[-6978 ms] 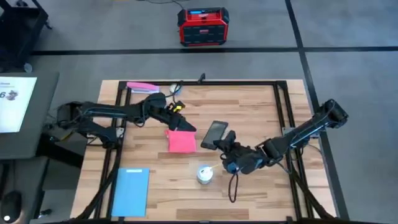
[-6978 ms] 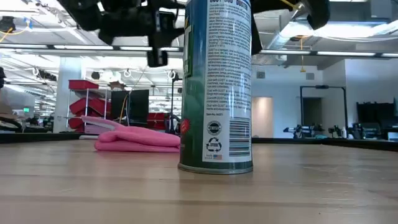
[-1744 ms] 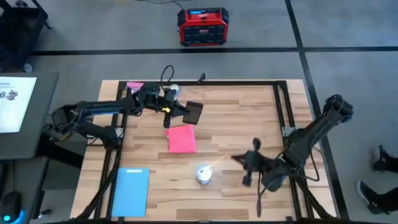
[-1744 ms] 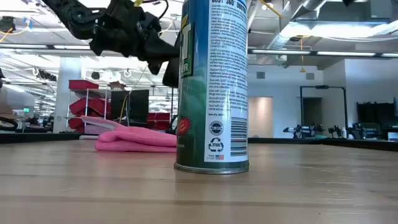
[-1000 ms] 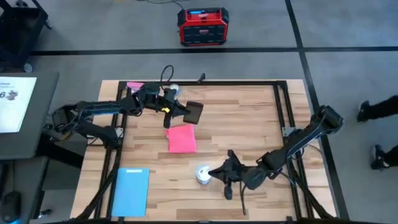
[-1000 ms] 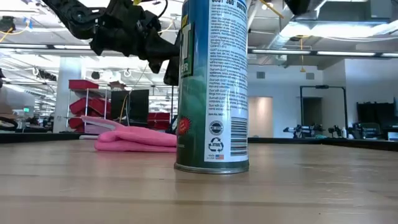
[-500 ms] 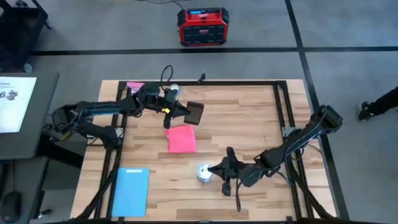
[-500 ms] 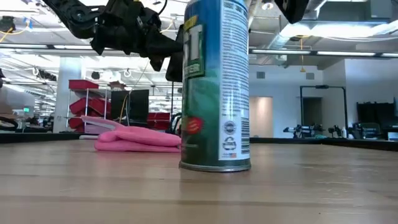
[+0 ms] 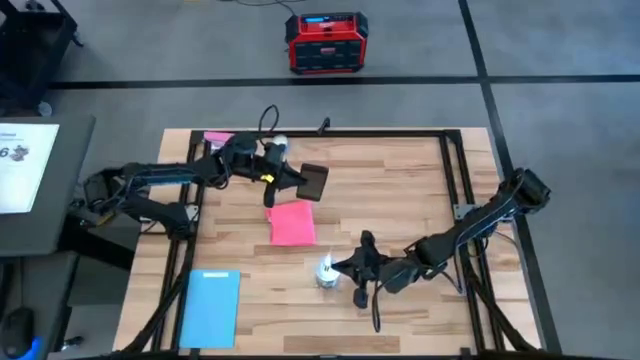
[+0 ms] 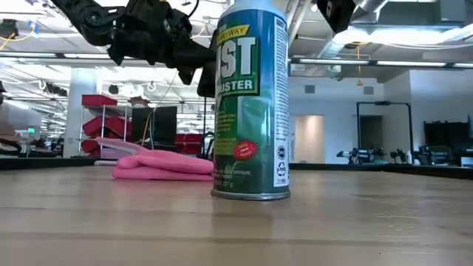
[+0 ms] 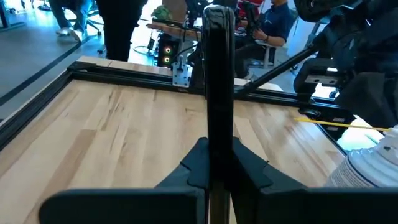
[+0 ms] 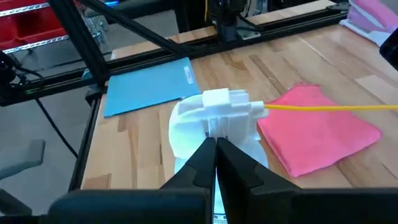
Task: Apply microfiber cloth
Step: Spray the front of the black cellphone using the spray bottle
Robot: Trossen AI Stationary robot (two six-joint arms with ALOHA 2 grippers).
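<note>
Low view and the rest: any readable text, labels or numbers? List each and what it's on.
"ST" over "USTER": large letters on the green spray can, low view; the words are cut off at the can's left edge.
Yellow band above those letters on the can: too small to read.
Small print and barcode at the can's right edge: too blurred to read.
"6": on the white sheet at the high view's left edge.

Spray can [image 10: 250, 100] top cut off by the low view's upper edge, its body hiding part of the pink cloth [image 10: 162, 165], right gripper [image 12: 214, 163] fingertips hidden against the can
</note>
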